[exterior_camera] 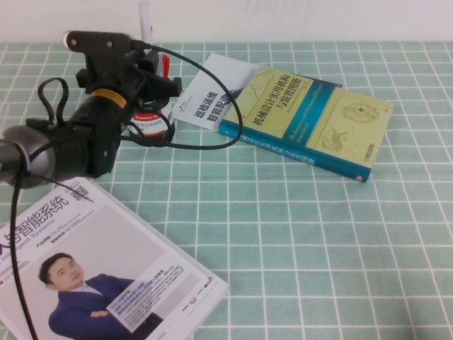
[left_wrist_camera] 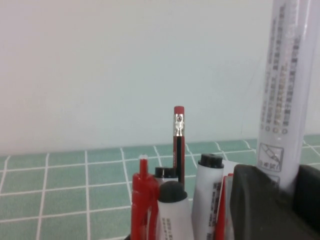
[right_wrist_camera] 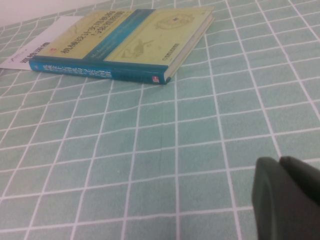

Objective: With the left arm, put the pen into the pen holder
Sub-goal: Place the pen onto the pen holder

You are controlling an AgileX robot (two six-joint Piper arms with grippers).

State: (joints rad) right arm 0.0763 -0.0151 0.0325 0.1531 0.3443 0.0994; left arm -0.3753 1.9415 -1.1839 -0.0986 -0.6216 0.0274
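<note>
My left gripper [exterior_camera: 151,65] hangs at the table's back left, right over the black mesh pen holder [exterior_camera: 151,120] with its red and white label. It is shut on the white pen [exterior_camera: 146,21], which stands upright above the holder. In the left wrist view the pen [left_wrist_camera: 290,90] is clamped between the black fingers [left_wrist_camera: 257,205]. Beside it stand red pens [left_wrist_camera: 142,200], white pens with black tips [left_wrist_camera: 210,195] and a red-tipped pencil [left_wrist_camera: 178,135]. My right gripper [right_wrist_camera: 285,200] is shut and empty, low over the tablecloth, out of the high view.
A yellow and blue book [exterior_camera: 311,120] lies right of the holder on a white booklet [exterior_camera: 212,92]; the book also shows in the right wrist view [right_wrist_camera: 125,45]. A magazine [exterior_camera: 99,269] lies at the front left. Green checked cloth covers the table.
</note>
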